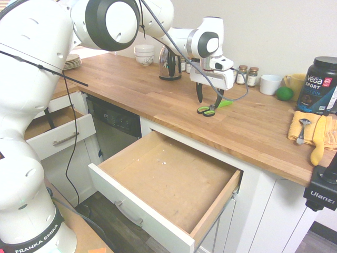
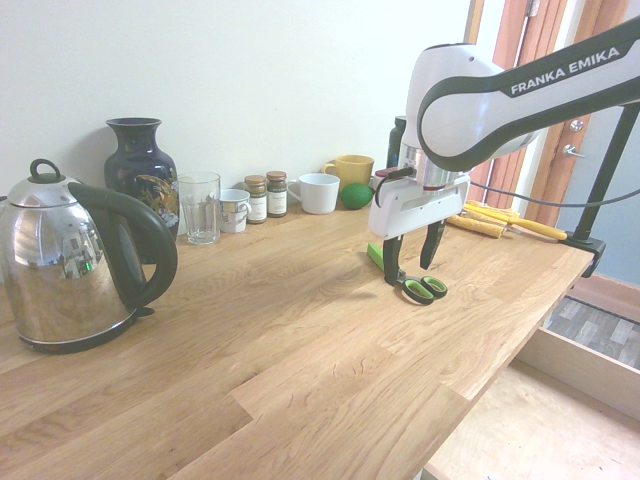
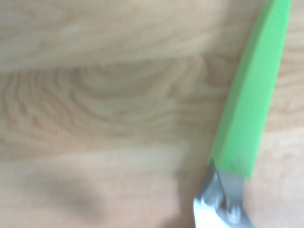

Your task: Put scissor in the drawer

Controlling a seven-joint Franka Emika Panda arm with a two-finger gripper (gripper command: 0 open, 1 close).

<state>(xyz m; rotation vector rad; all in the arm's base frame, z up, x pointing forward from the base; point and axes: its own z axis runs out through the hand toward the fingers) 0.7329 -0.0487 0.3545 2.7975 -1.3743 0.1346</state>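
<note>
Wooden countertop [image 1: 131,84] against a pale wall [image 1: 263,31], seen by me from a distance. One pair of scissors [image 1: 206,110] with black-and-green handles lies on the wood beneath the gripper [image 1: 209,103], its single green sheath [image 3: 249,95] covering the blades; it is outside the drawer. Two drawers stand open in the first exterior view: the large drawer [image 1: 163,174], near and below the counter, and one smaller drawer [image 1: 63,138] at left. Along the far side of the counter in the second exterior view, I count one kettle [image 2: 75,270], one dark vase [image 2: 145,175], one clear glass [image 2: 201,210], one patterned cup [image 2: 234,210], two corked jars, one white mug [image 2: 318,193], one yellow mug [image 2: 352,170] and one green round object [image 2: 355,196]. At right in the first exterior view, one metal utensil [image 1: 303,130] rests on yellow cloth [image 1: 296,121], with one long yellow object [image 1: 318,141] beside it. My arm [image 1: 197,41] reaches over the counter, its wrist bent so the hand points downward; the two fingers are spread, tips low beside the scissors. Legible lettering: "FRANKA EMIKA" on the arm, "vega SPORT" on one dark tub [image 1: 317,87].
</note>
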